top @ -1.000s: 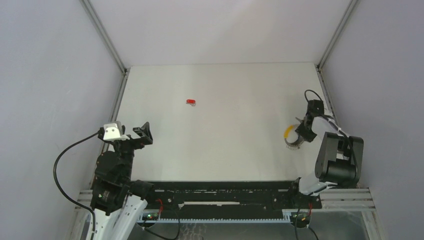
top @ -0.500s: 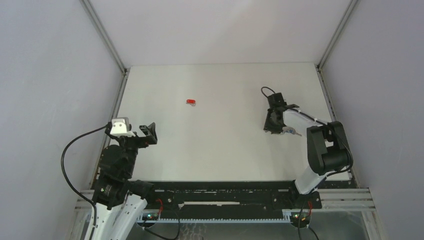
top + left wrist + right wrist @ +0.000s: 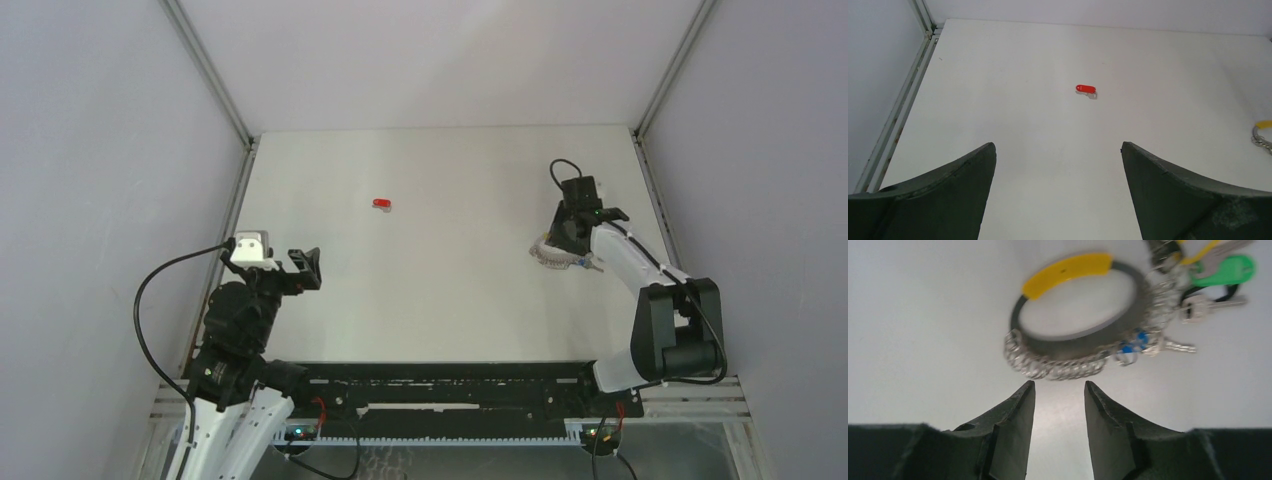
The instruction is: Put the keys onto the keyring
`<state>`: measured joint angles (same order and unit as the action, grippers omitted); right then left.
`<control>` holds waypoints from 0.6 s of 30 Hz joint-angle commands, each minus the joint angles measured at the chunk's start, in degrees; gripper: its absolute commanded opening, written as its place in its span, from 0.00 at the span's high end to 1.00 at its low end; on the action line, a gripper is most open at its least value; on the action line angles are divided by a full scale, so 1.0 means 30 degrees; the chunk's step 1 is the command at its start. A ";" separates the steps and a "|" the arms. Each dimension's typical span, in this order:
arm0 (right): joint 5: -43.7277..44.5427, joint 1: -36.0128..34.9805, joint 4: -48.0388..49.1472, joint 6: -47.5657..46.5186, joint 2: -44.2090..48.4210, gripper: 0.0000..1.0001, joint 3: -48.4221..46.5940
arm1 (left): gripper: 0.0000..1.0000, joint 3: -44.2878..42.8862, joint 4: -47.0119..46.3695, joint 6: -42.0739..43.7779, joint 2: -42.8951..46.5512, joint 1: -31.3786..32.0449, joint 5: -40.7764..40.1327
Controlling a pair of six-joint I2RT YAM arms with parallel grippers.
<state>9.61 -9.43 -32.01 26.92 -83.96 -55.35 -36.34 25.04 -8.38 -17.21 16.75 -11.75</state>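
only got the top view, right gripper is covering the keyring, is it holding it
Observer: No. The right wrist view shows the right gripper slightly open with nothing between its fingers; the keyring lies just beyond the tips.
Operator: any keys by it
Observer: A green key and a blue piece are bunched at the ring's right side, near the chain.
Operator: and the left one
Observer: The left gripper is wide open, with the red key lying well ahead of it, untouched.

red key (image 3: 381,204) lies flat alone, well apart from the dark keyring (image 3: 1068,268).
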 commanded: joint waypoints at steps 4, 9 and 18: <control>0.0421 0.2008 0.0773 -0.2394 0.0593 0.68 0.0703 | 0.00 -0.0192 -0.0144 0.0278 -0.0048 0.0023 0.0382; -0.0298 0.3077 0.1479 -0.2463 0.0180 0.77 0.0939 | 0.00 -0.0193 -0.0173 0.0301 0.0098 0.0040 0.0445; -0.0181 0.3688 0.1967 -0.2810 -0.1145 0.75 0.0953 | 0.00 -0.0163 -0.0173 0.0350 0.0171 0.0040 0.0472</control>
<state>9.80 0.99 -28.88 20.12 -85.76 -52.25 -36.34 25.08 -8.38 -17.19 16.75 -11.53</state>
